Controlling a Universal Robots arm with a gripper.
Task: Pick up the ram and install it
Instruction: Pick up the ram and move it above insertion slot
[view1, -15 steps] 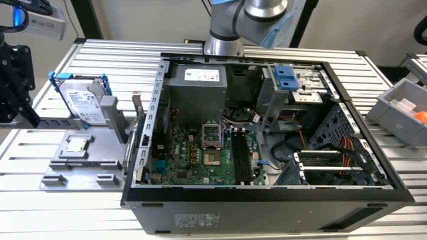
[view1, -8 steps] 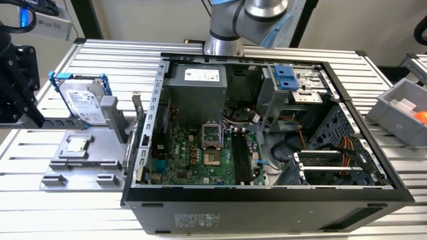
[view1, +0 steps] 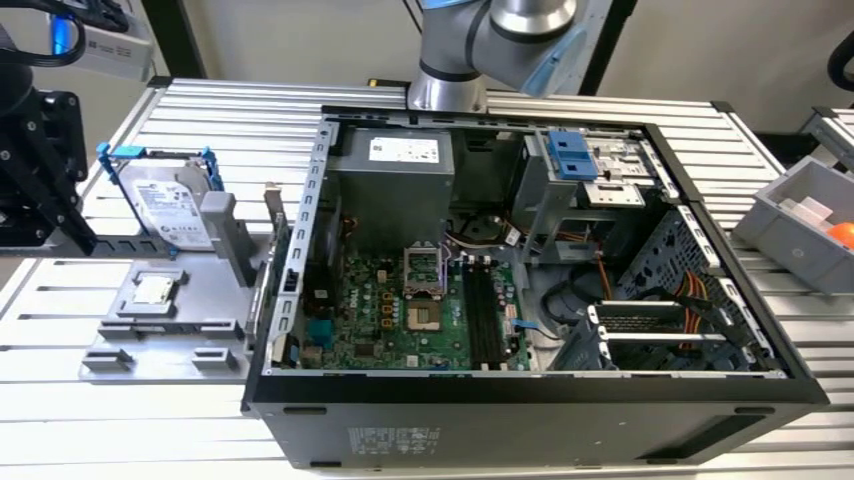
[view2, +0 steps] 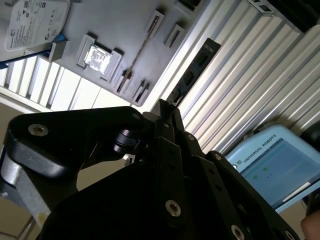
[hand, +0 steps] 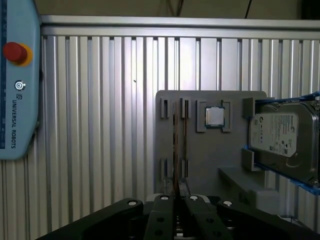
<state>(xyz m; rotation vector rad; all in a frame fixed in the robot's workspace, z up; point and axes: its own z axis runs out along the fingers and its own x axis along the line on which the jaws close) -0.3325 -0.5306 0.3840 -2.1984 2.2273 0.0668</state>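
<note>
In the first wrist view we see one ram (hand: 175, 145) stick edge-on: a thin strip standing on its long edge in the grey holder's (hand: 212, 155) slots.

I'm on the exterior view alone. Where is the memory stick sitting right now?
Observer: In the first wrist view one memory stick stands on its thin edge between holders on the grey tray, beside the processor chip.
Operator: And where's the hand relative to it?
Observer: The hand hangs above the tray, lined up along the stick's length, and grips another stick between its fingers.
</note>
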